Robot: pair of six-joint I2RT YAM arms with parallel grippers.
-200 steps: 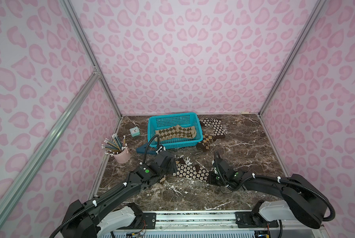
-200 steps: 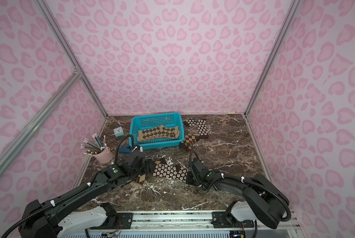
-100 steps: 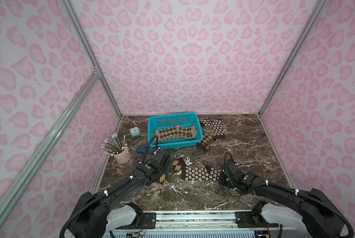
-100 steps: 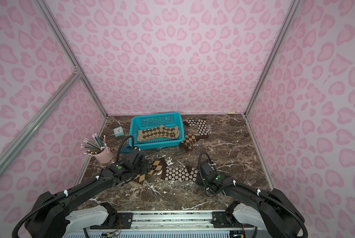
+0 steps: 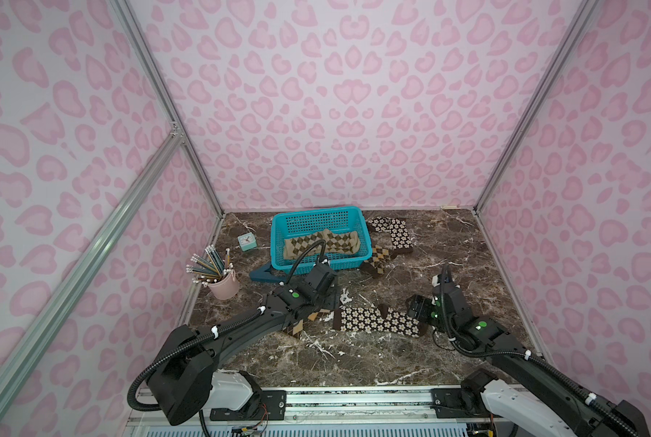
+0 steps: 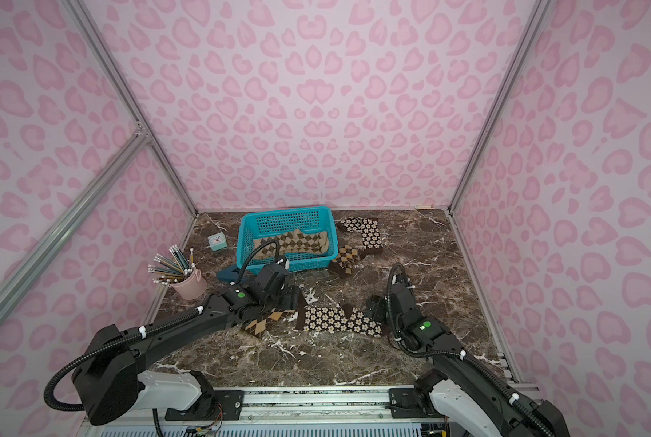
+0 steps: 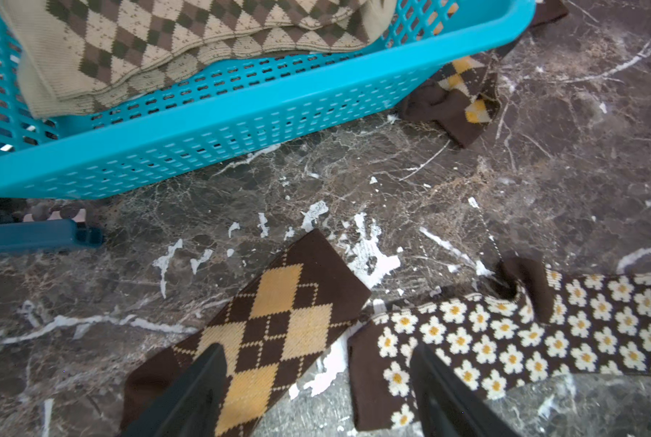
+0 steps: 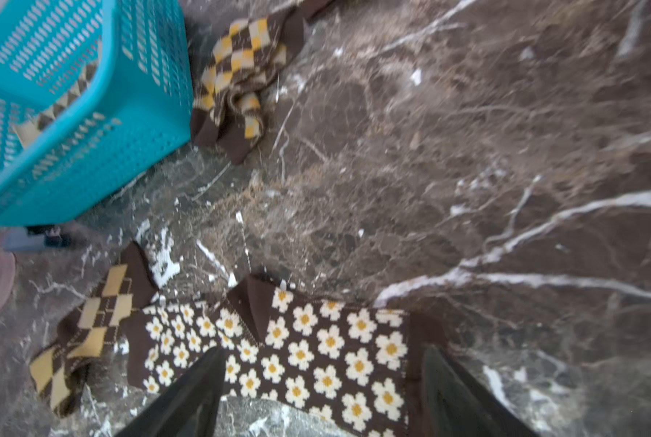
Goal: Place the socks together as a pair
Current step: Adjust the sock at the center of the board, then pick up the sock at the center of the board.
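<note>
A dark brown sock with cream flowers lies flat on the marble floor at the front. My right gripper hangs open over its right end, fingers apart on either side, holding nothing. A brown-orange argyle sock lies just left of it. My left gripper stands open above the gap between these two socks. Another flower sock and another brown-orange argyle sock lie beside the basket. Tan-olive argyle socks rest inside it.
A teal mesh basket stands at the back middle. A dark teal object lies at its front left corner. A pink cup of pencils and a small clock sit near the left wall. Pink walls close three sides.
My right gripper pulled the flower sock to the right, stretching it flat, then opened and let it go. The left gripper stayed open and moved a little to the right.
</note>
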